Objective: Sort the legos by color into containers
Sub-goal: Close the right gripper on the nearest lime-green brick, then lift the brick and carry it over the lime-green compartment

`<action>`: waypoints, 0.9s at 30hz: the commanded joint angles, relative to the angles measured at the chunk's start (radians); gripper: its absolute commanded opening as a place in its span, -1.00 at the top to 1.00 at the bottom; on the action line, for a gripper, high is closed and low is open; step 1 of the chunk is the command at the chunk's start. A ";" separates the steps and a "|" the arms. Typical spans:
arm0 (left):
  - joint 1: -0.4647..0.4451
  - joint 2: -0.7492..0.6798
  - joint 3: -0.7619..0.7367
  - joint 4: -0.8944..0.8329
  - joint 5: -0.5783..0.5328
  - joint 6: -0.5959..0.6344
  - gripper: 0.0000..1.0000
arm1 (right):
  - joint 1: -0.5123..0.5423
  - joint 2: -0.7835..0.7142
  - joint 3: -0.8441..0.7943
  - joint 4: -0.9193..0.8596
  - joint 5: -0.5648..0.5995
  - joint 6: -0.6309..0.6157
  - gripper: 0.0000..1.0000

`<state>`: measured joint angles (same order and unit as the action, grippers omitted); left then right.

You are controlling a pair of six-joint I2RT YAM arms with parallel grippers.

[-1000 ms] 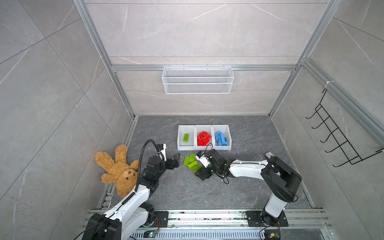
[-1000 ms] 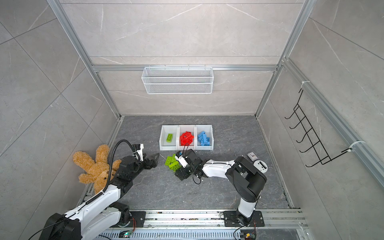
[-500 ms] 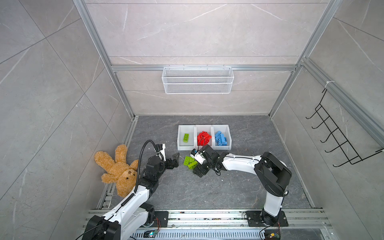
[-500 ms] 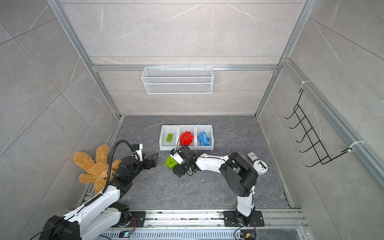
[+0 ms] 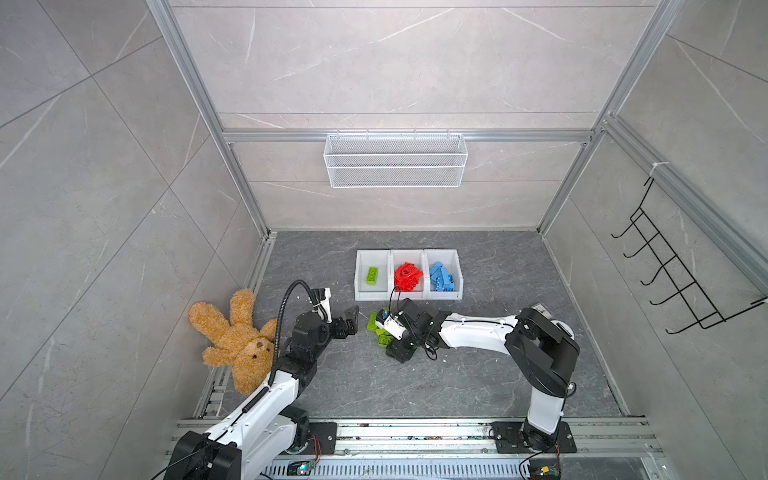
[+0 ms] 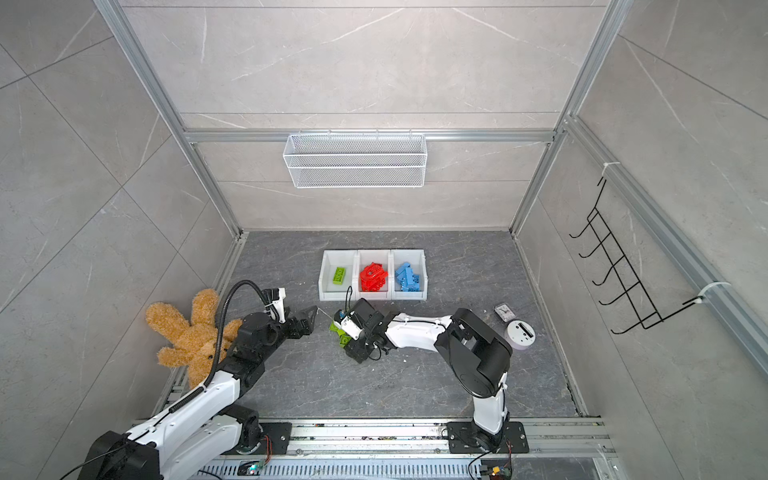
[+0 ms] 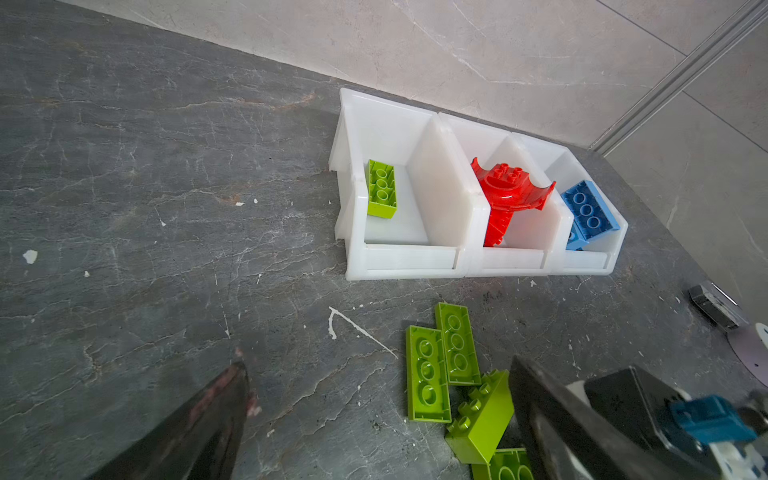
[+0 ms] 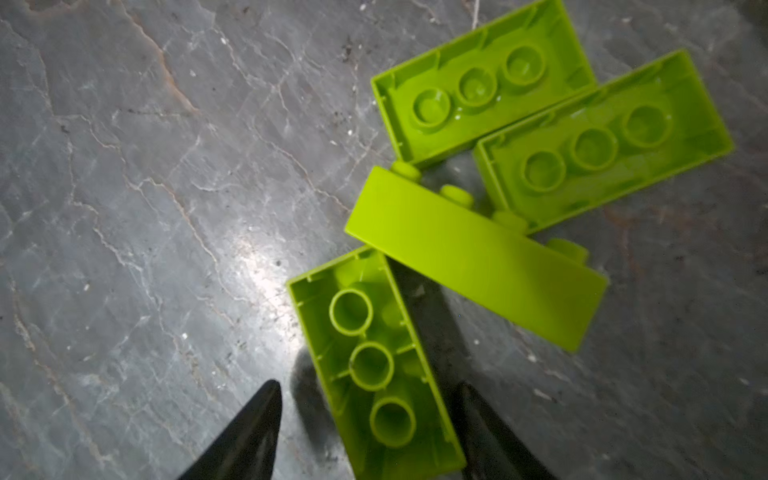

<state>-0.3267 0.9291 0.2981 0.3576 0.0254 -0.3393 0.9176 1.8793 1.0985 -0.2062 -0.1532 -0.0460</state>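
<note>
Between the parted jaws of the right gripper (image 8: 368,386) lies an upturned lime green lego (image 8: 361,316), one finger clear of it.

Left arm (image 5: 266,400): white shells are joined by black joints.
Right arm (image 5: 478,332): the same white shells and black joints are seen.
Hose (image 5: 299,283): a black ribbed hose is run along the left arm.
Wire (image 5: 391,297): a thin black wire is looped at the right wrist.
Left gripper (image 7: 378,365): black tapered fingers are seen, one scuffed reddish.
Right gripper (image 8: 368,385): black pointed fingers are seen.
Block (image 7: 710,419): a blue and white part is mounted on the right wrist.
Bases (image 5: 507,441): black plates are fixed to a silver rail (image 5: 415,432).
</note>
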 commanded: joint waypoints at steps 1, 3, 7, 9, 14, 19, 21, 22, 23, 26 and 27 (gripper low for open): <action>-0.003 -0.026 -0.007 0.012 -0.028 0.019 -0.99 | 0.016 0.002 -0.019 -0.042 0.037 -0.001 -0.33; -0.003 -0.028 -0.008 0.012 -0.029 0.020 -0.99 | 0.018 0.013 -0.008 -0.037 0.065 -0.002 -0.39; -0.003 -0.024 -0.005 0.011 -0.029 0.021 -0.99 | 0.018 0.044 0.028 -0.035 0.086 -0.021 -0.46; -0.003 -0.026 -0.007 0.008 -0.033 0.022 -0.99 | 0.020 0.068 0.056 -0.042 0.070 -0.027 -0.44; -0.003 -0.033 -0.005 0.002 -0.037 0.022 -0.99 | 0.028 0.087 0.064 -0.051 0.052 -0.031 -0.32; -0.003 -0.040 -0.011 0.013 -0.024 0.022 -0.99 | 0.038 0.083 0.053 -0.053 0.065 -0.030 0.16; -0.003 -0.043 -0.013 0.014 -0.024 0.020 -0.99 | 0.040 0.072 0.042 -0.044 0.066 -0.028 0.35; -0.003 -0.044 -0.013 0.012 -0.025 0.020 -0.99 | 0.039 0.064 0.034 -0.038 0.062 -0.026 0.38; -0.003 -0.045 -0.011 0.011 -0.025 0.020 -0.99 | 0.041 0.051 0.028 -0.030 0.060 -0.023 0.38; -0.003 -0.053 -0.014 0.008 -0.029 0.020 -0.99 | 0.041 0.000 0.006 -0.013 0.038 -0.019 0.41; -0.003 -0.055 -0.014 0.007 -0.029 0.020 -0.99 | 0.041 -0.022 -0.001 -0.007 0.034 -0.017 0.43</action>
<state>-0.3267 0.8955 0.2878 0.3416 0.0013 -0.3389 0.9493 1.9118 1.1328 -0.1909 -0.0940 -0.0719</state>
